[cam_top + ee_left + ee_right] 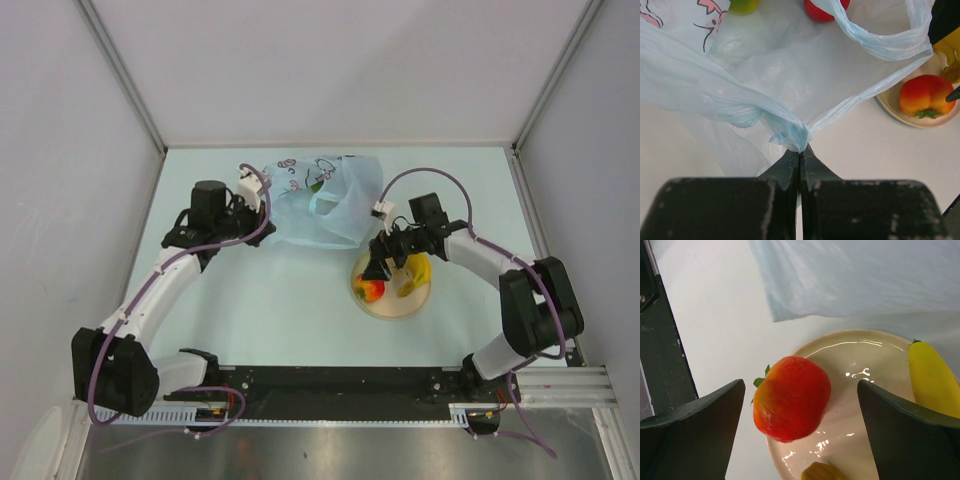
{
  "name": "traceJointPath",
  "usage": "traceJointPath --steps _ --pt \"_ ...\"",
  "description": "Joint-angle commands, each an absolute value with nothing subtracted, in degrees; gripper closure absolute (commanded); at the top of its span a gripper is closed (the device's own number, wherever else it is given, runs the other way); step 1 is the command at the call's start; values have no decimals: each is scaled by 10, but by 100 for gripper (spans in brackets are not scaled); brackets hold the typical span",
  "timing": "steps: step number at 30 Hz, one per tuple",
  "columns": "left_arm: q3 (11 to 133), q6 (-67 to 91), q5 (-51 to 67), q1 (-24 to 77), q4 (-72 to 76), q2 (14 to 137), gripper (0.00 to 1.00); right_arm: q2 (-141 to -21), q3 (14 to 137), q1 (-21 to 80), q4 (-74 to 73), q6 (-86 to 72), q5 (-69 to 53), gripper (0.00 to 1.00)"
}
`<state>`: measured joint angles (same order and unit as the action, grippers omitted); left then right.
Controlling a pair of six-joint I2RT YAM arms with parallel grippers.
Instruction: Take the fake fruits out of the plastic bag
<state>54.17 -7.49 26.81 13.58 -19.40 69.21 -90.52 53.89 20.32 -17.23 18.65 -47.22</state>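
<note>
- Right gripper [800,390], step in hand: judged to be the release of the orange-red fruit [790,400] onto the plate [850,350]; best done by lifting straight up, jaws kept wide, so that neither finger rolls the glossy fruit off the rim
- Next reach, as a judgement: enter the plastic bag [315,205] through the mouth, not through the film, where the crinkly sheet could catch a fingertip
- Right gripper, state: jaws at their widest, holding nothing; the orange-red fruit lies between the fingers, apart from both and nearer one than the other
- Left gripper [799,152], state: shut on a gathered fold of the plastic bag where a loop handle meets the body, the film drawn taut from that pinch; a steady hold here would keep the mouth open for the other arm
- Plate: on the table [250,300], right of its middle, between the bag and the near edge; carries the orange-red fruit and, well to one side, the banana [932,377]
- Plastic bag: toward the far edge of the table, about midway along it, just beside the plate
- Left to take out: a green fruit [743,5] and a red fruit [822,7], seen at the far side of the bag in the left wrist view
</note>
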Motion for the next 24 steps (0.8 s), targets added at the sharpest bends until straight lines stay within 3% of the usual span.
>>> traceJointPath --steps 1,5,14,24 --pt "539 -68 278 132 -179 670 100 -825 542 242 -182 203 -453 0" --pt "536 -64 278 132 -174 664 100 -780 541 314 -247 313 -370 2" --pt "522 -60 277 132 -169 632 100 -767 534 382 -242 340 -415 32" --pt "512 -61 268 127 -178 603 100 -806 539 414 -229 310 -434 52"
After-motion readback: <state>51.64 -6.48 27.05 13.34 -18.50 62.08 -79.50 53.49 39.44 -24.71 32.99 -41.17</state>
